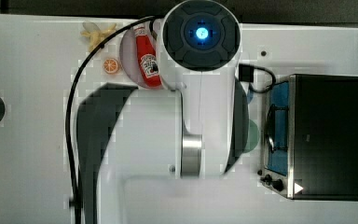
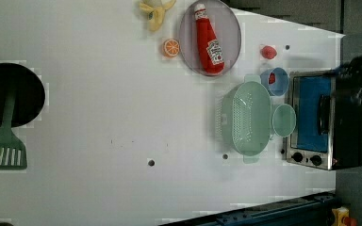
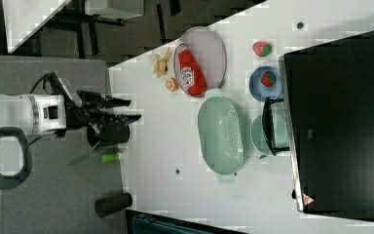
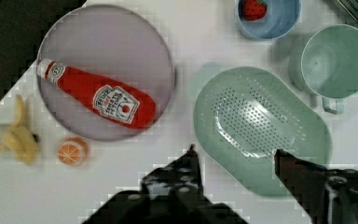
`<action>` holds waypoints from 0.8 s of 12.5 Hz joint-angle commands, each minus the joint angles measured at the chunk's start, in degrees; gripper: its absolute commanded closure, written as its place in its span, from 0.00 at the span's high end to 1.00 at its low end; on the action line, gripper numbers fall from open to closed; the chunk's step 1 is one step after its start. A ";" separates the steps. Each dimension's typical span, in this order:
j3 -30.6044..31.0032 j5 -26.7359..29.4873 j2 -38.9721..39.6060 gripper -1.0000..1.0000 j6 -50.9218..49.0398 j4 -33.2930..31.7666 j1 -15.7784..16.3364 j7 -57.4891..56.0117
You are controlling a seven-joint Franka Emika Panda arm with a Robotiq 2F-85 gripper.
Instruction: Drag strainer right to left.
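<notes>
The gripper (image 4: 235,161) is hovering with fingers (image 4: 189,163) spread apart and empty, the strainer (image 4: 261,126) lying beyond their tips (untouched on the surface (image 4: 168,154)), presumably lining up to hook its rim.

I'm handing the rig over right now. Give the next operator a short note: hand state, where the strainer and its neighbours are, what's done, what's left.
Hand: open, holding nothing, above the table, clear of everything.
Strainer: upright on the table, beside the toaster oven. The green mug sits between strainer and oven; the plate with the ketchup bottle is just off one end, the blue bowl with a strawberry near the same end.
Done: nothing visible; the strainer looks untouched.
Left: descend, catch the strainer, and drag it across the table away from the oven.
</notes>
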 commanded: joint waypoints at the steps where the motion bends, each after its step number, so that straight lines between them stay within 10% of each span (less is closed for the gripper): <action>1: -3.40 -3.23 -32.10 0.80 -10.93 -17.68 -0.09 0.55; 3: -3.26 -3.23 -31.71 1.00 -9.74 -17.71 -0.05 0.56; 10: -3.06 -3.19 -21.11 1.00 -0.27 -21.27 0.03 2.32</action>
